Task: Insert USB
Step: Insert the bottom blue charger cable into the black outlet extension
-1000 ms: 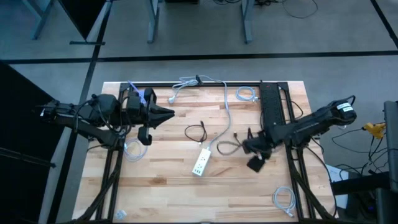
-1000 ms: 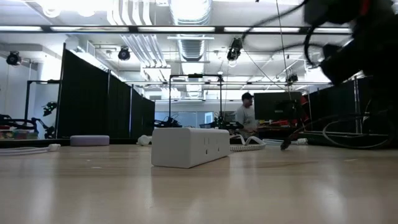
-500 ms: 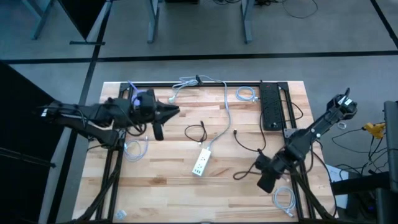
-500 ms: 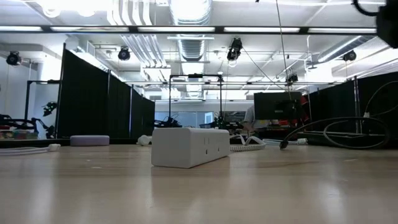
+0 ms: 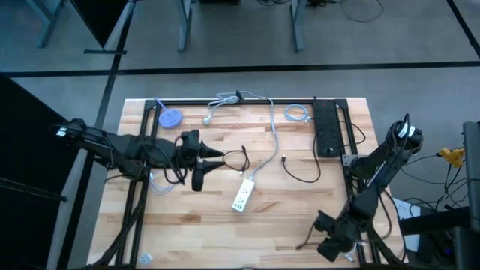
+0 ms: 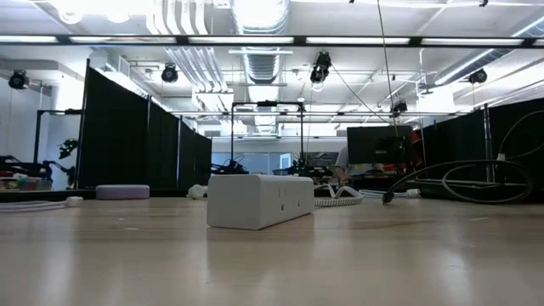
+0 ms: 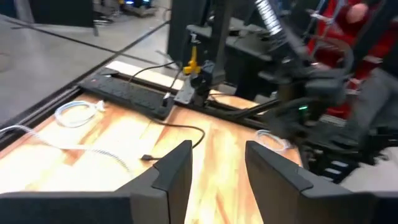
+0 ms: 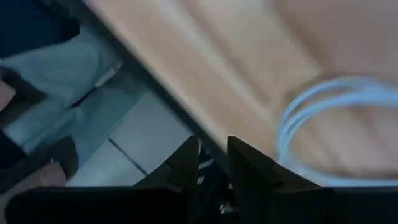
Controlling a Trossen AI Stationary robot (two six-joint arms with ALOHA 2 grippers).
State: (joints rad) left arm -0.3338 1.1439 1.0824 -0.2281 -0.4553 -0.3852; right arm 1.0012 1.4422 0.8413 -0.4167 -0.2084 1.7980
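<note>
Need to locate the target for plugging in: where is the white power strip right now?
High view: the white power strip lies mid-table, just right of the left gripper.

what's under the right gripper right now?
The right gripper hangs at the near right corner of the wooden table, over a coiled pale blue cable. Part of the coil is hidden behind the gripper. Floor shows past the table edge.

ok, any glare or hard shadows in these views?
Low view: ceiling lights blow out along the top, while the white power strip is evenly lit. High view: flat light, only soft shadows on the table. Left wrist view: mild sheen on the tabletop.
</note>
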